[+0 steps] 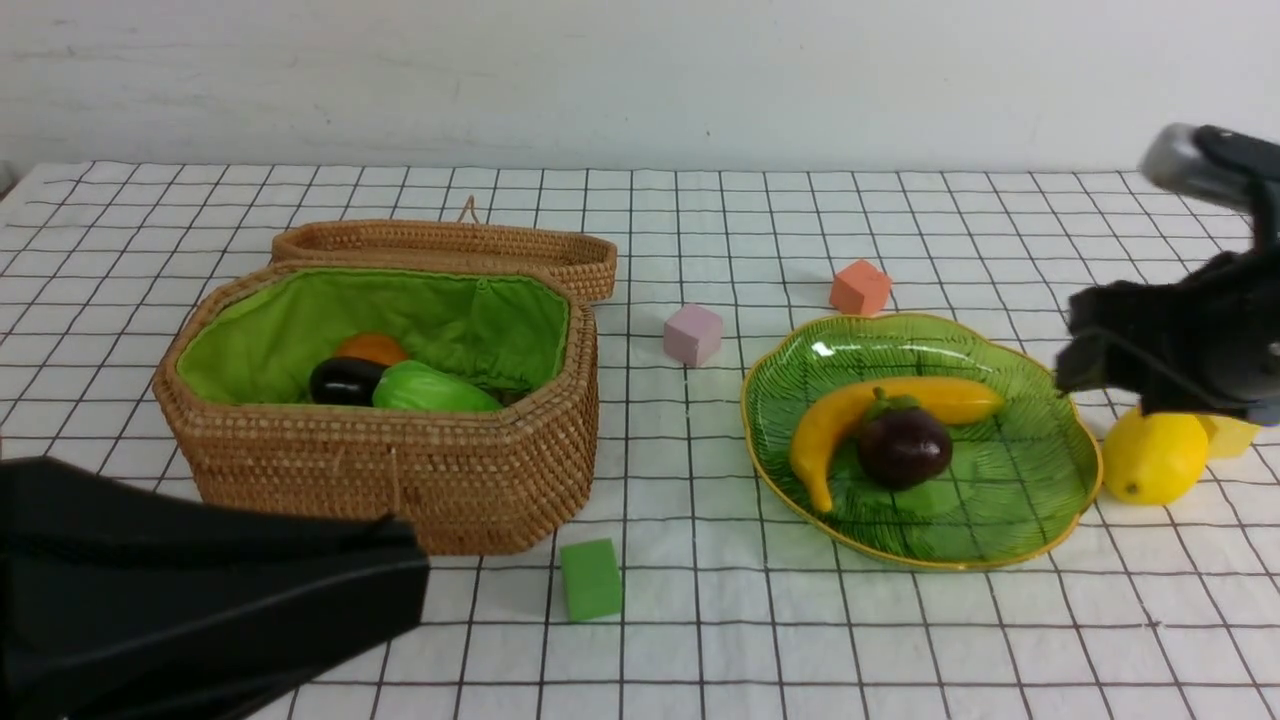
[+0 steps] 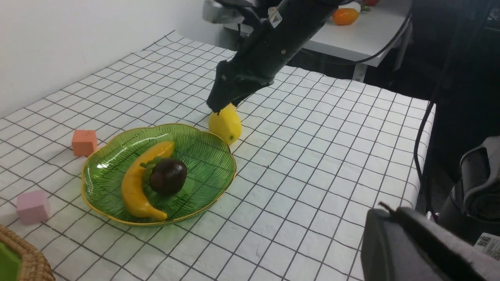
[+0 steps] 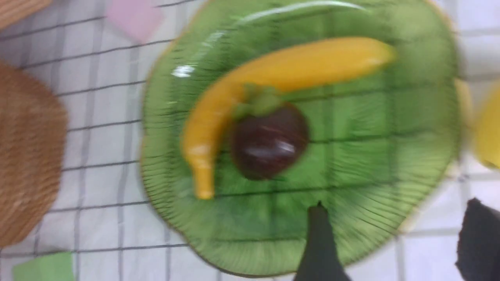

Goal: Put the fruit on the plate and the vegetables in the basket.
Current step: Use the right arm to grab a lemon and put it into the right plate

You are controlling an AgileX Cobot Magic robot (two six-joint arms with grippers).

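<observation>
The banana (image 1: 830,420) and the dark purple mangosteen (image 1: 903,447) lie on the green plate (image 1: 1010,490). The lemon (image 1: 1155,455) sits on the cloth just right of the plate. My right gripper (image 1: 1075,350) hovers open, high above the lemon (image 2: 225,124) and the plate's right rim; nothing is between its fingers (image 3: 318,234). In the open basket (image 1: 400,470) lie a dark eggplant (image 1: 345,380), a green cucumber (image 1: 430,390) and an orange vegetable (image 1: 372,348). The left gripper (image 1: 400,570) is shut and empty at the front left, in front of the basket.
A pink cube (image 1: 692,334) stands left of the plate and an orange-red cube (image 1: 859,288) behind it. A green block (image 1: 591,578) lies in front of the basket, and a yellow cube (image 1: 1232,435) sits behind the lemon. The basket's lid (image 1: 450,245) hangs open at its back.
</observation>
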